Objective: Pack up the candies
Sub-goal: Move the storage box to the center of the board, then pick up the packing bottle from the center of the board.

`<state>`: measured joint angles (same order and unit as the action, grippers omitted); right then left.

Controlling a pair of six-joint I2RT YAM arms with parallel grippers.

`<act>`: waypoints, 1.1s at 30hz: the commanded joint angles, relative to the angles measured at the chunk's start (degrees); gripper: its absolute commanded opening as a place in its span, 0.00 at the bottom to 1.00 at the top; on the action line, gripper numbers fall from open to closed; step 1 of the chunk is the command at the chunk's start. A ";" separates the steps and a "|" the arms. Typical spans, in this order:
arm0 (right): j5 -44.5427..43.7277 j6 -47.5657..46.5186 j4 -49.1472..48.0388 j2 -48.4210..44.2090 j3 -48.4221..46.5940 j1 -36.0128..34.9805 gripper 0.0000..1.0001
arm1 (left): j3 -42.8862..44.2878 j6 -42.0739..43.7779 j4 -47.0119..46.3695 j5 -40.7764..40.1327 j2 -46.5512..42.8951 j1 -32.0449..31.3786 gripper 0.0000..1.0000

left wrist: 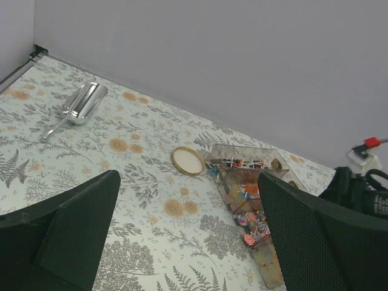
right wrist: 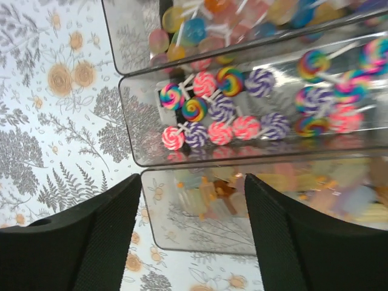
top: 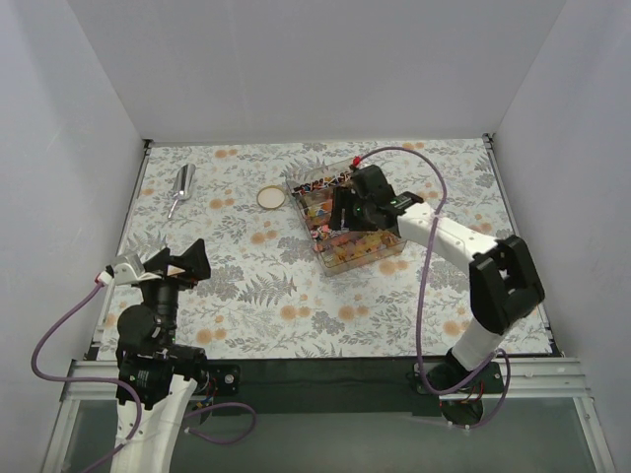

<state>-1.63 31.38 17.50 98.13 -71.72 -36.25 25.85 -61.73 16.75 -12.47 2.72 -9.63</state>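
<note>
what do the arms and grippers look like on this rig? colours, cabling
Left arm and right arm: black joint housings, white links, a loose purple cable along each, red connector on the right's. Left gripper and right gripper: black, two broad wedge fingers with fine mesh texture.

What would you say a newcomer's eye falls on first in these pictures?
The candies, bright swirled sweets on sticks, crowd the clear compartment box, which sits right of centre on the floral tablecloth. The right end effector hangs open over that box. A shiny metal scoop lies alone at the far left.
</note>
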 commanded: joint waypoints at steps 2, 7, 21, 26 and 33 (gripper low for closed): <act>-9.16 -8.08 6.21 -13.21 0.70 4.51 0.80 | 0.08 0.65 0.65 -0.10 -1.58 -0.30 0.97; -14.01 -11.68 13.60 -23.75 6.77 20.20 0.87 | -0.18 0.48 0.65 -1.06 -2.55 -0.30 0.97; -6.03 -4.49 17.75 -24.48 17.84 59.17 0.75 | -0.27 0.83 0.47 -1.33 -6.41 -1.88 0.97; -5.39 -3.87 16.26 -23.77 21.62 62.70 0.68 | -0.27 0.83 0.74 -1.68 -6.85 -1.97 0.97; -7.51 -2.99 14.50 -24.47 25.66 64.02 0.55 | -0.44 0.39 0.39 -1.07 -6.59 -1.97 0.97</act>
<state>-8.69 27.18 34.02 74.72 -47.11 27.29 25.85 -61.71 16.73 -13.15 0.25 -11.44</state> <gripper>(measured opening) 0.574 0.970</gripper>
